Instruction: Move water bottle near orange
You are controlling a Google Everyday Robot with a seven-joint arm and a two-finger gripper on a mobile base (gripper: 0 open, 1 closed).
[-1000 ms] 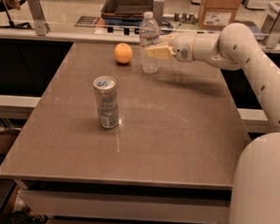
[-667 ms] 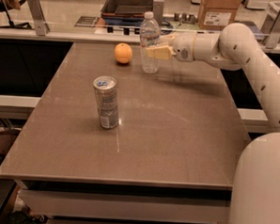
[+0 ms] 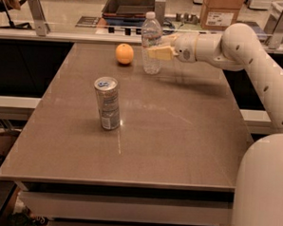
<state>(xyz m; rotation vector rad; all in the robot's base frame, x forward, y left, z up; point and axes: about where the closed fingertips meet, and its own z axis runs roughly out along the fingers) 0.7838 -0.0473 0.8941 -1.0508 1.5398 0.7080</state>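
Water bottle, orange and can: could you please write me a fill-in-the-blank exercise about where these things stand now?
1. In the picture, the orange lies just to the ____ of the upright water bottle.
2. The tool is at the bottle's ____ side in the picture, about mid height.
3. On the table, the silver can stands ____ to the camera than the orange.

Missing words: left; right; nearer
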